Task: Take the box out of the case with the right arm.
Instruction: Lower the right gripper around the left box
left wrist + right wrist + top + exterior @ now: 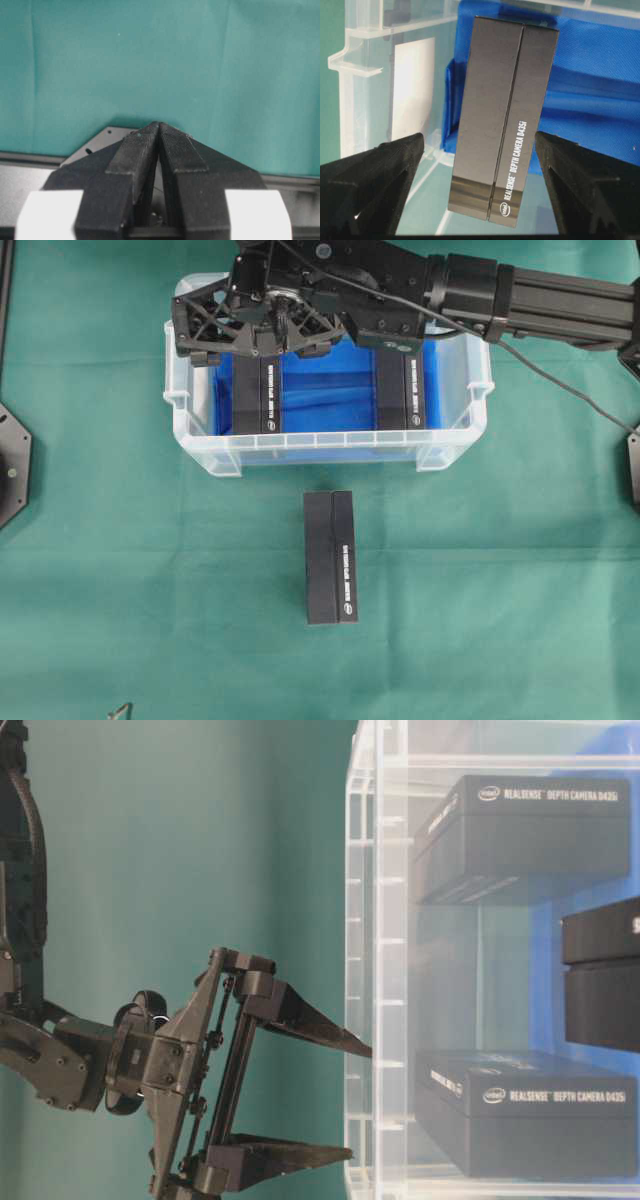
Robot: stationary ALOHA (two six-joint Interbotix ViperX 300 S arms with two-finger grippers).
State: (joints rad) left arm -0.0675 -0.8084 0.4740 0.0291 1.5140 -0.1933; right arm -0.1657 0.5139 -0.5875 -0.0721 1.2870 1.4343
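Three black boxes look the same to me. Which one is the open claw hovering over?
The left box in the case. The right arm's jaws stand open on either side of it. Another box stands at the case's right end, and the third lies outside on the green cloth.

The case [330,445], a clear plastic bin with a ribbed rim and a blue sheet on its bottom, sits on the green cloth with two black boxes inside: one at its left [257,395], one at its right [401,390], both lengthwise with white lettering along one face. The all-black right arm [540,300] reaches in from the right, and its right gripper [262,335] hangs above the left box, fingers spread wide either side of it, seemingly not touching, though the wrist view is too close to be sure.
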